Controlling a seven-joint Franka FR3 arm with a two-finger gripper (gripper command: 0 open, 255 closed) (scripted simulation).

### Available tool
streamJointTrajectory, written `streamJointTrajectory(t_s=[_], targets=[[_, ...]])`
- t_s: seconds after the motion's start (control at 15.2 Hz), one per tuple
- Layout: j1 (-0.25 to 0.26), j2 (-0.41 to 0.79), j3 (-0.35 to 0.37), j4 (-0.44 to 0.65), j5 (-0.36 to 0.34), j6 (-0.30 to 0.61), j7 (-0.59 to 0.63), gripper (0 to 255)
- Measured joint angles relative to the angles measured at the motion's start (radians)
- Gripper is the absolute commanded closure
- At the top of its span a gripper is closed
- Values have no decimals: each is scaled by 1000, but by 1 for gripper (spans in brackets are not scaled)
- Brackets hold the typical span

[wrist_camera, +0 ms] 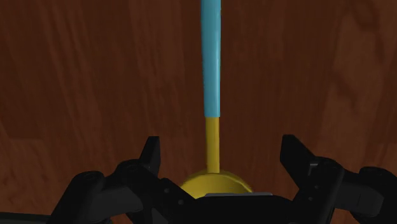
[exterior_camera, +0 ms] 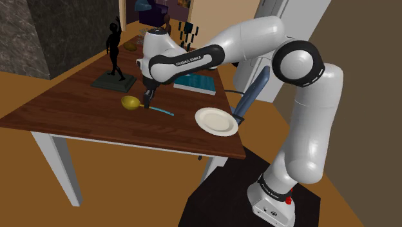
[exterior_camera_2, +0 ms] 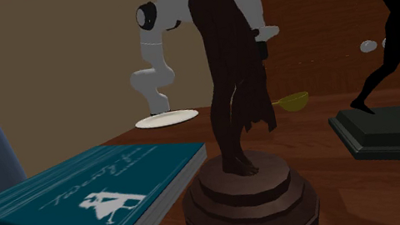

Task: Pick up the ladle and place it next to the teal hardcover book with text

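Hovering, fingers (wrist_camera: 151, 154) spread astride the ladle (wrist_camera: 212, 76), I've not gripped it yet; the carry to the teal book (exterior_camera_2: 61, 199) remains.

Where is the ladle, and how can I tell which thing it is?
Look at the brown wooden table. Between the black figure statue and the white plate lies the ladle. Nothing else there has a yellow bowl and a bright blue handle.

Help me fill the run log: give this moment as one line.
phase: pre-grasp | gripper: open, straddling stem | ladle: lying on table, not held | teal book: ladle not yet beside it
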Motion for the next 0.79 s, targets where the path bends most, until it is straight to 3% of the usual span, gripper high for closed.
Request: streamJointTrajectory(t_s=[0.13, 0.79], targets=[[12, 65, 1, 70, -16, 0, -6, 0], [12, 133, -6, 77, -32, 65, -4, 0]])
